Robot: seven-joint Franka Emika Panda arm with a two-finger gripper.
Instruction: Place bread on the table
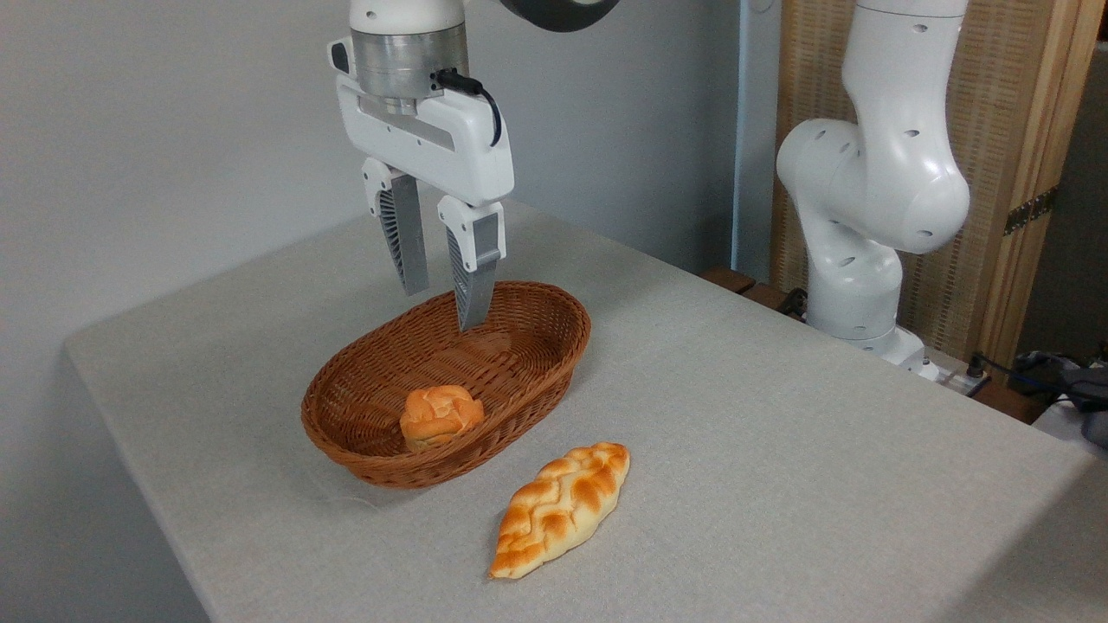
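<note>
One small knotted bun, the bread (441,415), sits near the front end of a brown oval wicker basket (528,368) on the cloth-covered surface (779,450). The robot's gripper (441,298) hangs above the basket's far half, its two fingers parted and holding nothing. A clean pick likely calls for shifting the gripper toward the bun, centring over its lobed top, then descending inside the rim without clipping the wicker. The basket contains only that bun. A long braided loaf (561,507) lies on the cloth just in front of the basket.
</note>
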